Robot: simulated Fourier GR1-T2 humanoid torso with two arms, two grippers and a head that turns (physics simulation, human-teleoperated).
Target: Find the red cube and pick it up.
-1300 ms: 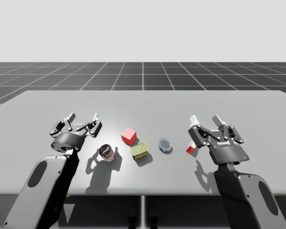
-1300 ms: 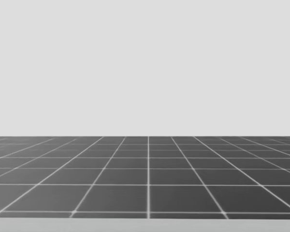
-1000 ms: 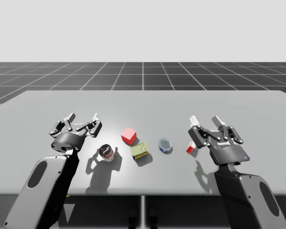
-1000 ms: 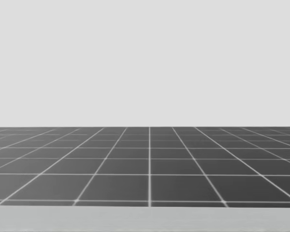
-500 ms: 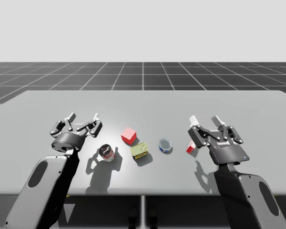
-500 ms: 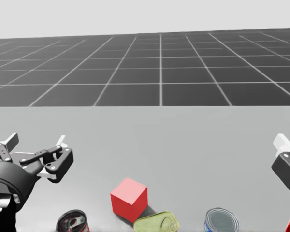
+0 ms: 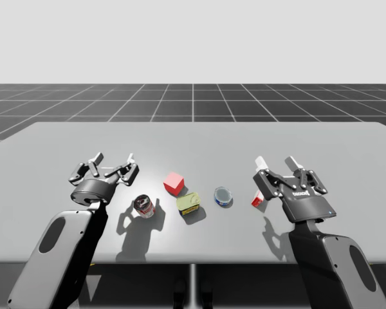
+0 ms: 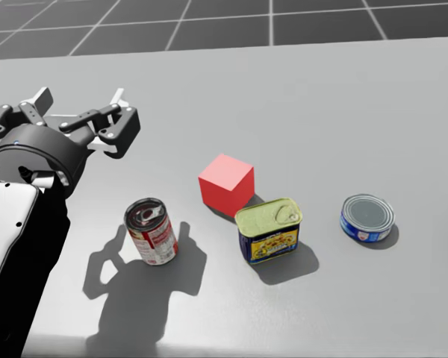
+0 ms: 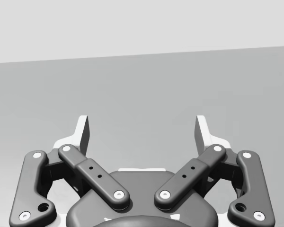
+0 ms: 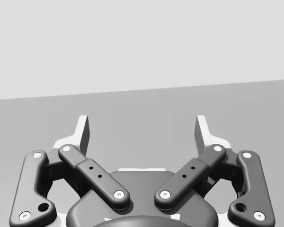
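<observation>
- High view: the red cube (image 7: pixel 174 183) sits on the grey table (image 7: pixel 244 138), apart from my left gripper (image 7: pixel 113 159) and to its right. It is well apart from my right gripper (image 7: pixel 275 162). Both grippers hover with fingers spread and nothing in them. A yellow-green tin (image 7: pixel 189 203) lies just beside the cube on its near side. A red-labelled can (image 7: pixel 143 205) stands near my left gripper, and a flat blue can (image 7: pixel 222 196) lies toward my right one.
- Head view: the cube (image 8: pixel 225 183) rests flat on the table, to the right of an arm. That arm's gripper (image 8: pixel 81 101) is spread wide and apart from the cube.
- Left wrist view: my left gripper (image 9: pixel 142 124) is released, with bare table between and ahead of its fingers. A sliver of red shows beside it; I cannot tell what it is.
- Right wrist view: my right gripper (image 10: pixel 142 124) is likewise released, with bare table ahead.
</observation>
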